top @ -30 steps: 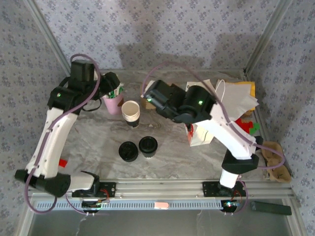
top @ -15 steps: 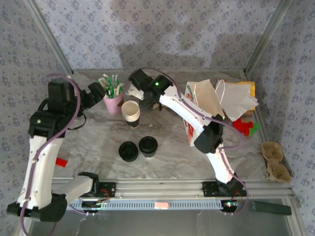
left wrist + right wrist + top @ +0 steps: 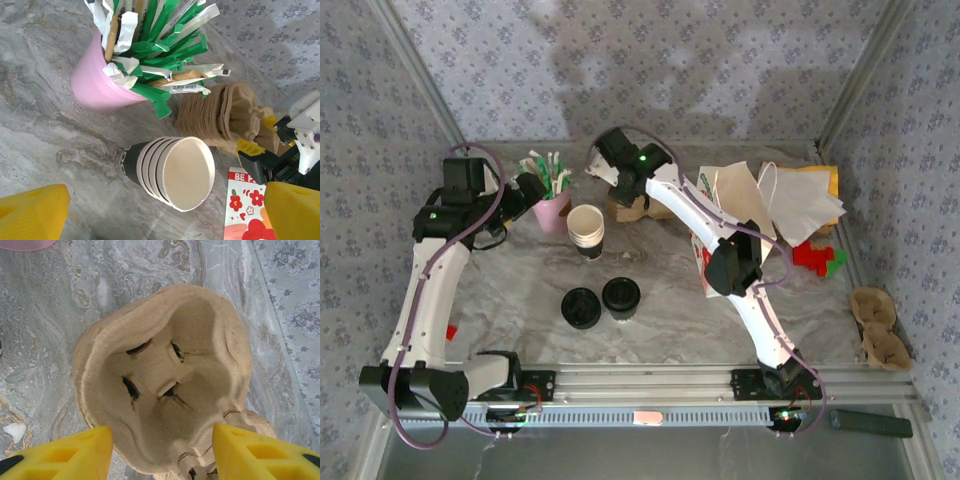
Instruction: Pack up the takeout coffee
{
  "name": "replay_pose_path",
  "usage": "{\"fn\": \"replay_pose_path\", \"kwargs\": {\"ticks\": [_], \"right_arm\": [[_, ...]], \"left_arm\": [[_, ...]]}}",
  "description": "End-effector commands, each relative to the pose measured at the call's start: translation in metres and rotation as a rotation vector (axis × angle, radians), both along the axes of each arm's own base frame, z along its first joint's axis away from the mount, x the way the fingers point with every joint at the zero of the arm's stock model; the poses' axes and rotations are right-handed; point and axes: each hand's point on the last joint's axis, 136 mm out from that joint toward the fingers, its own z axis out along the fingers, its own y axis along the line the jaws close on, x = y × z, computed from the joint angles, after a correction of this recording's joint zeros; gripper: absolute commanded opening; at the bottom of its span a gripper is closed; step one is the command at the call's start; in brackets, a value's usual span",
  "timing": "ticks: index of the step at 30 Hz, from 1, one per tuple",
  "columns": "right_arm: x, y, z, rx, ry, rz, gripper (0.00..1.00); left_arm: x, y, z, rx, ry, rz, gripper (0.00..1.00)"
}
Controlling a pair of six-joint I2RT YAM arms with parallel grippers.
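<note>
1. L hand (image 3: pixel 526 189): fingers spread wide, nothing btwn them. L arm rises from its base, wrist bent to the R. Hand is tilted down at the worktop (image 3: pixel 510 290).
2. Pink cup (image 3: pixel 95 85): just ahead of L hand, L of its centre line. Upright, packed w/ green and white sachets (image 3: pixel 160 55). One sachet shows a barcode; its print is too small to read.
3. Cup stack (image 3: pixel 175 172): nested lidless white cups, straight ahead of L hand. Lowest part is dark w/ white lettering, not legible.
4. Lid pile (image 3: pixel 581 308): bare black lids, base-side of L hand, to its R.
5. Takeout coffee (image 3: pixel 621 297): upright on worktop, black lid on, just R of lid pile. Base-side of both hands, well apart from each; no finger on it.
6. R hand (image 3: pixel 162 452): R arm stretched fwd and across to the L, elbow raised; hand points down. Fingers apart, one each side of the pulp carrier stack (image 3: pixel 165 375), brown. Whether the pads press it: cannot tell.
7. Paper bag (image 3: pixel 240 200): white, red flower print, red letters "BE" legible, rest cut off. Lies R of R hand, base-side. In L wrist view it sits beside L hand's R finger.
</note>
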Motion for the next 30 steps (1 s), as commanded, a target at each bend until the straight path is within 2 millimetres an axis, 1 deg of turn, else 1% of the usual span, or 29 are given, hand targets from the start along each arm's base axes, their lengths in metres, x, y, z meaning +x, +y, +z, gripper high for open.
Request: {"fn": "replay_pose_path", "kwargs": {"ticks": [1,5,10,17,21,25,30], "right_arm": [[0.001,0.006,-0.002,0.04,0.022,0.017,0.55],[0.0,0.009,-0.011,0.021,0.031,0.034,0.55],[0.007,0.014,-0.015,0.023,0.006,0.024,0.56],[0.016,0.014,-0.026,-0.004,-0.019,0.002,0.55],[0.021,0.013,-0.026,-0.011,-0.038,-0.013,0.54],[0.013,0.016,-0.021,-0.004,-0.029,0.004,0.54],[-0.004,0.021,-0.009,0.027,-0.007,0.052,0.55]], "left_arm": [[0.006,-0.005,0.009,-0.015,-0.045,-0.033,1.0],[0.009,-0.005,0.01,-0.011,-0.046,-0.038,0.99],[0.01,-0.005,0.01,-0.004,-0.047,-0.04,1.0],[0.013,-0.005,0.009,-0.008,-0.045,-0.037,1.0],[0.014,-0.006,0.008,-0.01,-0.041,-0.039,1.0],[0.015,-0.005,0.008,-0.012,-0.042,-0.038,1.0],[0.015,-0.006,0.012,-0.016,-0.05,-0.039,1.0]]}}
